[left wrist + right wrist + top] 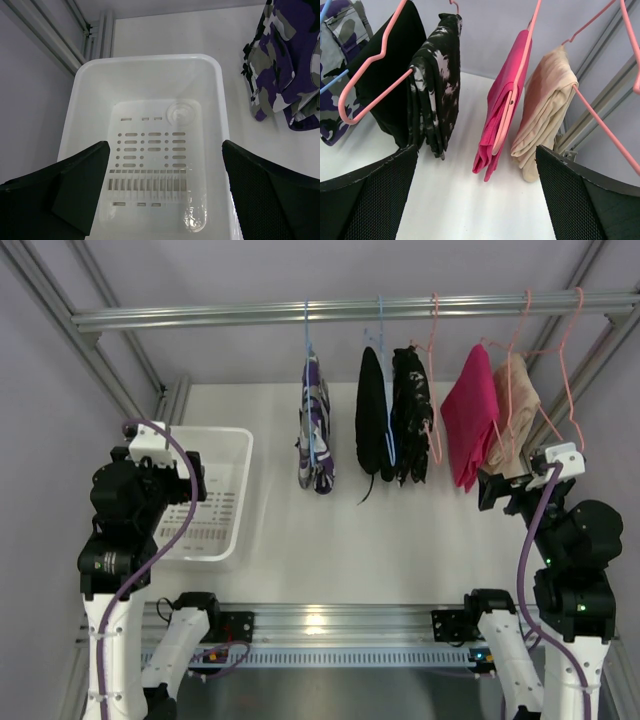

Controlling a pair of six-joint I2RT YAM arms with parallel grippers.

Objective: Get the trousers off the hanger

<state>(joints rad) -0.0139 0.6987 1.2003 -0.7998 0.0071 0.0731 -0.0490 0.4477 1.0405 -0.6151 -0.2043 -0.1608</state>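
Purple, white and black camouflage trousers (316,435) hang folded over a blue hanger (308,340) on the rail. Plain black trousers (372,425) hang just to their right on another blue hanger (381,340). In the right wrist view the black trousers (395,95) are at upper left and the camouflage pair (340,55) at the far left edge. My left gripper (164,160) is open over the white basket, holding nothing; the camouflage trousers (285,65) lie off to its upper right. My right gripper (476,165) is open and holds nothing, in front of the hanging clothes and apart from them.
A white perforated basket (235,455) sits on the table at left. A black garment with grey print (412,430), a bright pink one (470,425) and a beige one (515,420) hang on pink hangers (434,340) right of the trousers. Frame posts stand at both sides.
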